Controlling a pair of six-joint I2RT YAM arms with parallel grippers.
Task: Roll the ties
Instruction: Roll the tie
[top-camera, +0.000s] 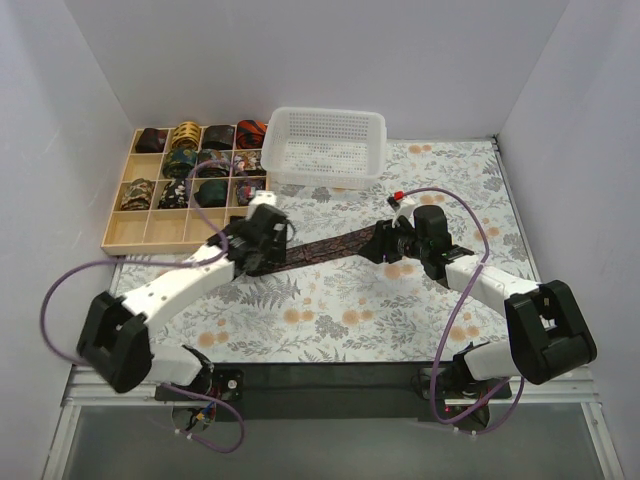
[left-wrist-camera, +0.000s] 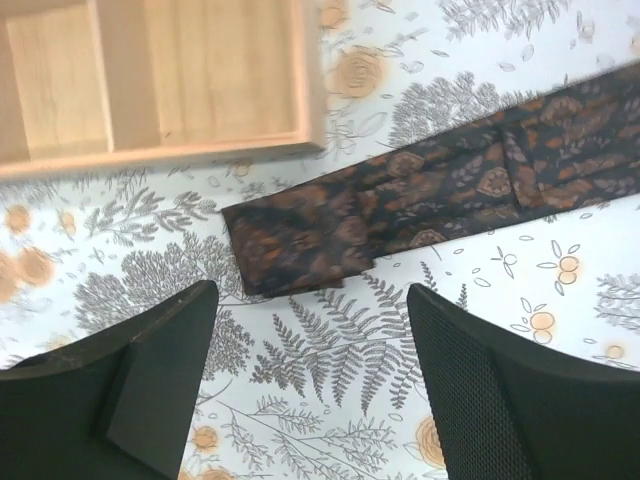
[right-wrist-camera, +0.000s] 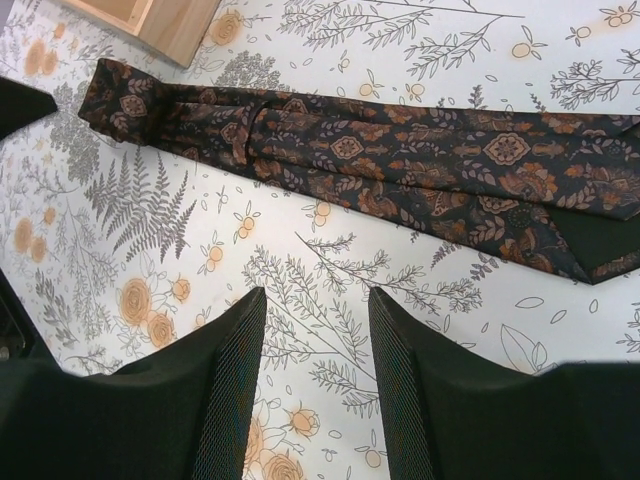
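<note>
One dark patterned tie (top-camera: 335, 247) flat on the desk (top-camera: 330, 310), doubled over on itself, not yet rolled. Long axis slanting across the middle in the top view: squared, folded end toward the left and nearer, broader pointed end toward the right and a little farther back.

Left hand (top-camera: 262, 243) poised right over that squared end, spread wide, holding nothing. From the left wrist view, folded end of the tie (left-wrist-camera: 420, 195) just ahead of the open hand (left-wrist-camera: 310, 300), running off up and to the right, with a corner of the wooden tray (left-wrist-camera: 200, 140) close behind.

Right hand (top-camera: 395, 243) over the opposite end, released too, narrower gap, empty. From its wrist view, tie (right-wrist-camera: 380, 160) lying crosswise ahead of the hand (right-wrist-camera: 315, 300), pointed tip off to the right.

So: each end covered by its own arm, left nearer the likely starting end for a roll. Probably a matter of dropping straight down, pinching the fold and turning it along the strip toward the right hand: rolling with the long axis, not across it.

Back left, coiled ties (top-camera: 185, 160) already sitting in the tray's compartments. White basket (top-camera: 325, 113) behind the middle, well apart.
</note>
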